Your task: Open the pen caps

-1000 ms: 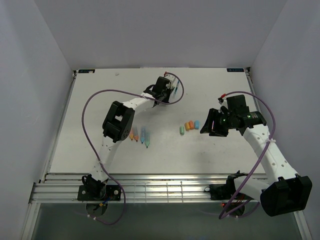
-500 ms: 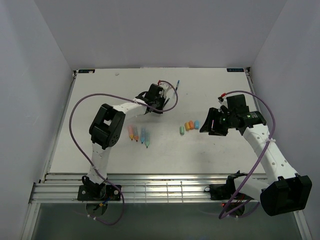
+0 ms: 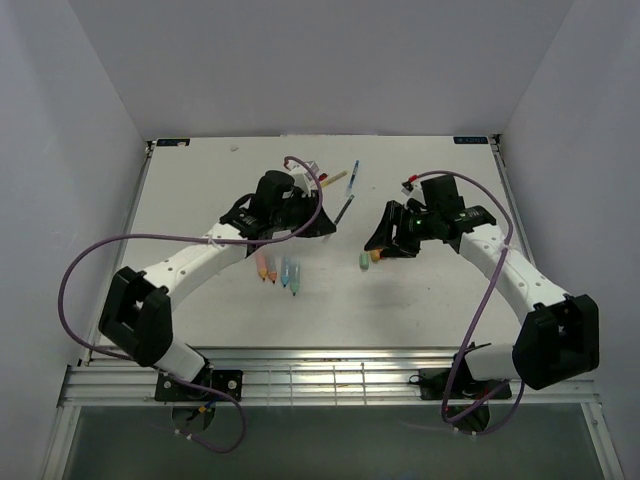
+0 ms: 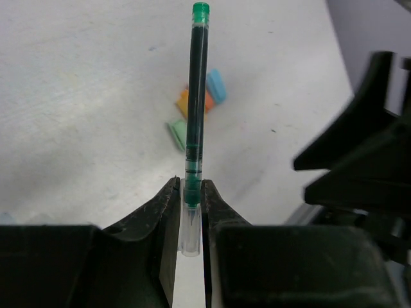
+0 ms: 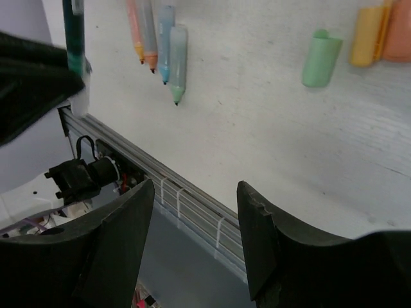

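Left gripper (image 4: 191,183) is clenched on a green thin pen (image 4: 196,96). The fingers pinch its clear end, and the rest sticks straight out to the green-tipped far end at the top centre of the left wrist view. Right gripper (image 5: 196,192) is released, fingers spread with nothing between them. In the top view it sits centre frame, just right of the left gripper, with the two facing each other and apart. The four marker caps are loose on the table (image 3: 450,310) in a tight row. In the right wrist view the green cap (image 5: 320,59) is at upper right, with the orange cap (image 5: 367,27) beside it and a redder cap (image 5: 399,29) cut off by the frame edge. The blue cap (image 4: 216,85) shows in the left wrist view, just right of the held pen (in the top view the right gripper hides it). In the top view the row lies directly under the right gripper, slightly below centre. Four barrels (image 5: 178,51) lie side by side with tips bare, upper left of the right wrist view and left of centre in the top view, well apart from the caps. Two more thin pens lie at upper centre of the top view, a blue pen (image 3: 352,178) and a pale pen (image 3: 333,178) near it. I can't tell whether these two are capped.
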Robot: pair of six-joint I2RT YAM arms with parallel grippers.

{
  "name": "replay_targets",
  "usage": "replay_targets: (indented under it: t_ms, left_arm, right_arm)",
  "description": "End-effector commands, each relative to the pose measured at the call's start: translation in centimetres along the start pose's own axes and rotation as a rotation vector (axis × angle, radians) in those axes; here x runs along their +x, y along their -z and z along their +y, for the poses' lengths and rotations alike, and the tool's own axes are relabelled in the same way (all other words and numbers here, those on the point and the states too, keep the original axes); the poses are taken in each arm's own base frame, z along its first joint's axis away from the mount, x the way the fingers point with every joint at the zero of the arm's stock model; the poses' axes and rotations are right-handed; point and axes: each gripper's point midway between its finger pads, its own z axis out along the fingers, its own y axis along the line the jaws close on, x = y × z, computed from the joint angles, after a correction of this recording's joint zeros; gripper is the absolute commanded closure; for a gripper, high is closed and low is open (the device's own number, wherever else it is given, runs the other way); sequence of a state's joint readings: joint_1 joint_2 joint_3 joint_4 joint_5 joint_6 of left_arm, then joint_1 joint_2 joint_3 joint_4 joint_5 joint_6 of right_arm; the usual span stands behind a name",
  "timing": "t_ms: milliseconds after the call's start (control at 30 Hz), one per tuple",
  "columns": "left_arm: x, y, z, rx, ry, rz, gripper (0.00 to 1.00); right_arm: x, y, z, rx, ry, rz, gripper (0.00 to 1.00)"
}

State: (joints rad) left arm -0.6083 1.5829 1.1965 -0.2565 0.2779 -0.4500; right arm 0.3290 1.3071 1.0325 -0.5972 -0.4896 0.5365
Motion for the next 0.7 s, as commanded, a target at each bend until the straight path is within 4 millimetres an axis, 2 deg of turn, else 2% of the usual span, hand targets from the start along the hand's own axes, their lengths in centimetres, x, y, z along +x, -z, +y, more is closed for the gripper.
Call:
replay_targets:
  t_ms: [0,33,167,233,500,600,667]
  left_arm:
    - [0.9,3.2,-5.0,0.196,0.234,0.003,0.95]
    - [0.6,3.7,-5.8,0.233,0.248,-0.013,0.95]
    - [1.0,5.4,-6.9,0.281,0.304,-0.027,0.98]
    - [1.3,5.9,-7.0,0.294,0.308,-0.030,0.98]
    - [1.2,6.6,-7.8,0.341,0.320,-0.044,0.99]
    - [0.8,6.9,-8.3,0.375,0.312,-0.064,0.99]
    - [0.8,6.9,-8.4,0.381,0.312,-0.061,1.00]
  right_arm:
    - [-2.9,-0.4,6.0,-0.183,0.066,-0.056,0.39]
    - [-3.6,-0.5,7.1,-0.213,0.086,-0.069,0.39]
    - [-3.9,-1.0,10.1,-0.304,0.101,-0.070,0.39]
    - [-4.0,-1.1,10.8,-0.328,0.104,-0.080,0.39]
    - [-3.6,-2.7,11.7,-0.386,0.051,-0.048,0.42]
    - [-3.5,-3.1,12.0,-0.392,0.046,-0.041,0.45]
    - [-3.7,-3.4,12.0,-0.396,0.038,-0.042,0.51]
